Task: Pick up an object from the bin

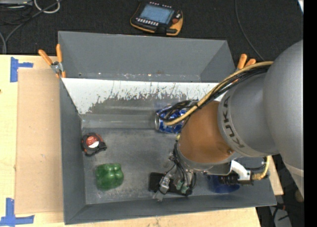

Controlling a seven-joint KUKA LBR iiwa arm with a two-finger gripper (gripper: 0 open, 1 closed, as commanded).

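Hanging low by a black block (pixel 156 179) at the bin's (pixel 143 55) front, the gripper (pixel 172 185) has nothing lifted yet; whether it is clenched I cannot tell.

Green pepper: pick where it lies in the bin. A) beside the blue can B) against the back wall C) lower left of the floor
C: the green pepper sits at the lower left of the bin floor, far from the blue can.
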